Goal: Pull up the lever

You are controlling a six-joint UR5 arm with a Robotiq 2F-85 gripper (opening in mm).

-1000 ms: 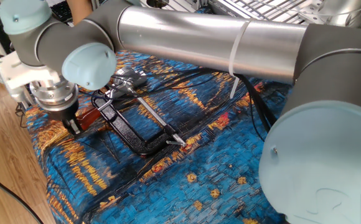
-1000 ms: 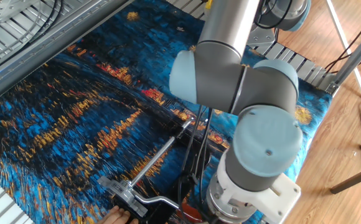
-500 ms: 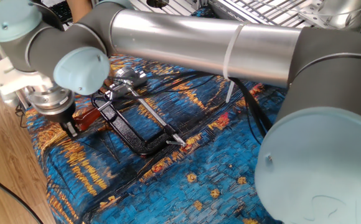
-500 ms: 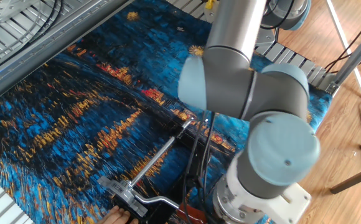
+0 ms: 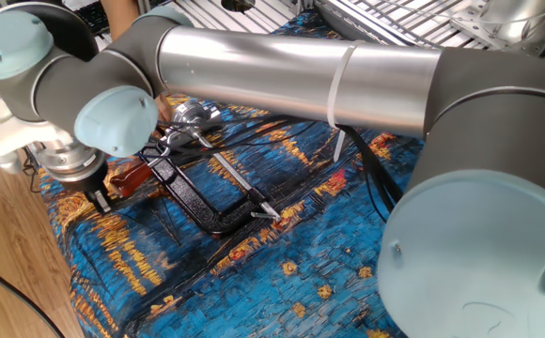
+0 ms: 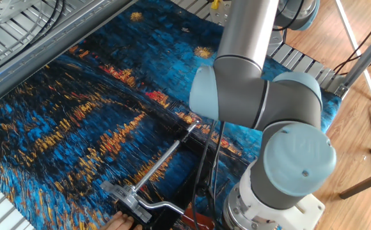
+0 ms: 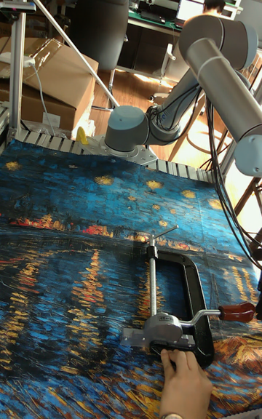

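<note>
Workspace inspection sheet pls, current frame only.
Surface: blue and orange painted-pattern cloth covers the table.
Job's things: lever, red-orange sleeve, juts sideways from the black clamp frame; long silver rod lies flat alongside.
Clutter: nothing seen on the cloth besides the clamp.
Grippers: gripper sits low beside the sleeve's end; contact and jaw state cannot be told.
Cables: black cables hang above the cloth from the arm.
Surroundings: a person's hand presses the clamp head; cardboard box, seated people behind.
</note>
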